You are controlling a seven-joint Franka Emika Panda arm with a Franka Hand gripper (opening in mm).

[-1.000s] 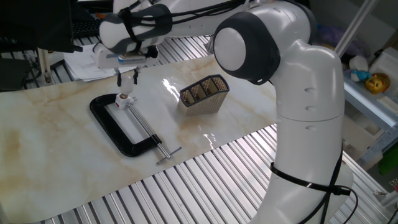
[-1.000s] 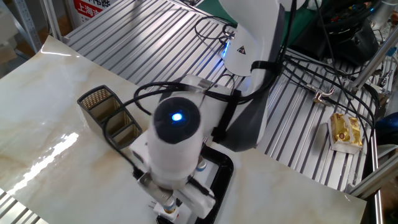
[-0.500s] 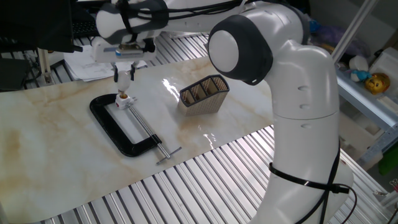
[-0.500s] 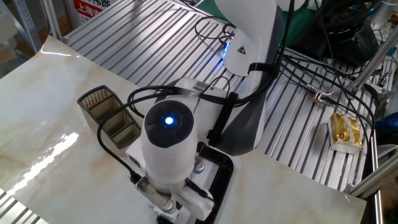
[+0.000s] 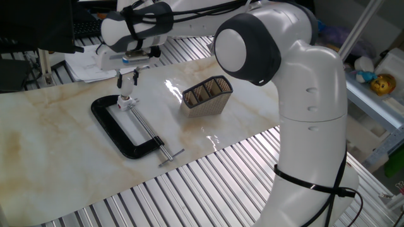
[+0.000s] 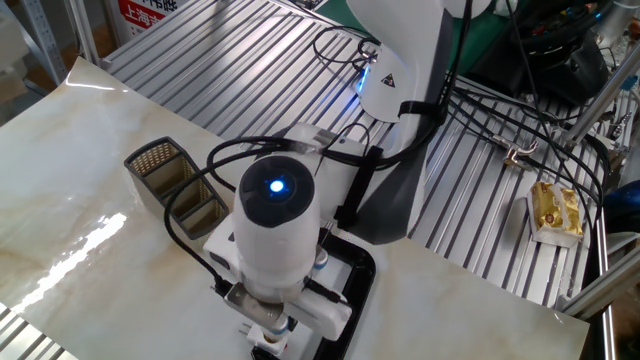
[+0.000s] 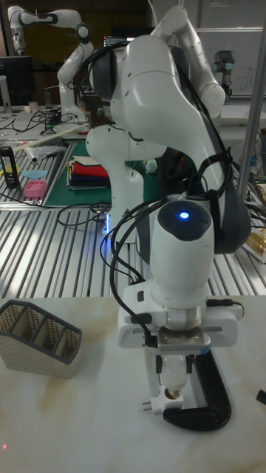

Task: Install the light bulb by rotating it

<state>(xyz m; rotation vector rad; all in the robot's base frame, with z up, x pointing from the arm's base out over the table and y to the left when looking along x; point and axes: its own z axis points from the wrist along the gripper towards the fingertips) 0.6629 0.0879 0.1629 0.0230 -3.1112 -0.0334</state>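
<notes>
In the tall fixed view the light bulb (image 7: 176,367), a small frosted white globe, stands base down between the two fingers of my gripper (image 7: 176,378), which is shut on it. Its narrow base sits at the small white socket with the orange centre (image 7: 172,395). In one fixed view the gripper (image 5: 127,84) hangs straight over that socket (image 5: 125,99), which is fixed at the far end of a black C-clamp (image 5: 107,120). The bulb is small but can be made out there. In the other fixed view the wrist hides the bulb and most of the fingers.
A brown mesh basket (image 5: 207,96) with compartments stands on the marble board to the right of the clamp, also seen at the left in the tall fixed view (image 7: 41,336). The clamp's screw bar (image 5: 151,139) points at the board's front edge. Slatted metal table surrounds the board.
Half a second ago the hand was in nearly the same place over the socket. It is now about where it was a second ago, still shut on the bulb.
</notes>
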